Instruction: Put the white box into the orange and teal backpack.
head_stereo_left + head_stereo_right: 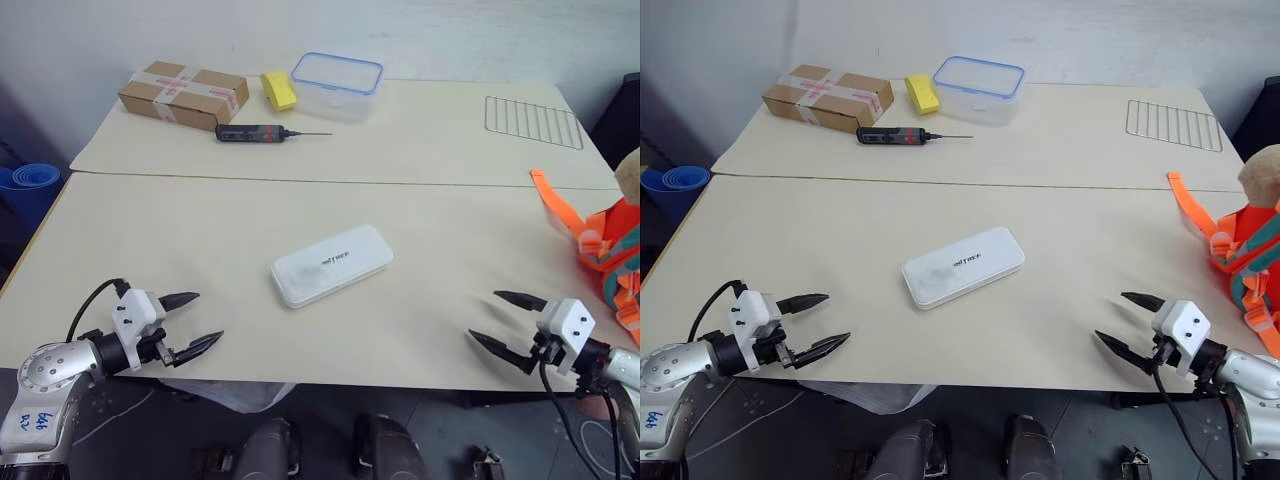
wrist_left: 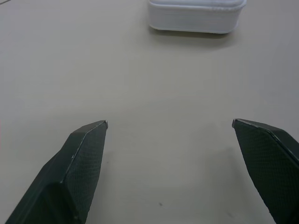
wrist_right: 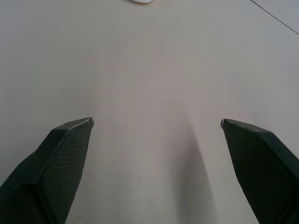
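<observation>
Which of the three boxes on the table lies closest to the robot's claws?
The white box, lying alone mid-table; the cardboard box and clear container sit at the far edge.

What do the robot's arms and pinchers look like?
Each gripper, left and right, has two black pointed fingers with a fine dotted texture, fixed to a white blocky mount. Behind the mounts come black wrist parts and rounded silver-grey arm shells. A black cable loops over each wrist. The left arm's shell carries blue handwritten marks.

Head stereo pair looks forward-down over the surface [image 1: 450,330]. Wrist cameras sit low, close above it; both share the white box [image 2: 196,16].
</observation>
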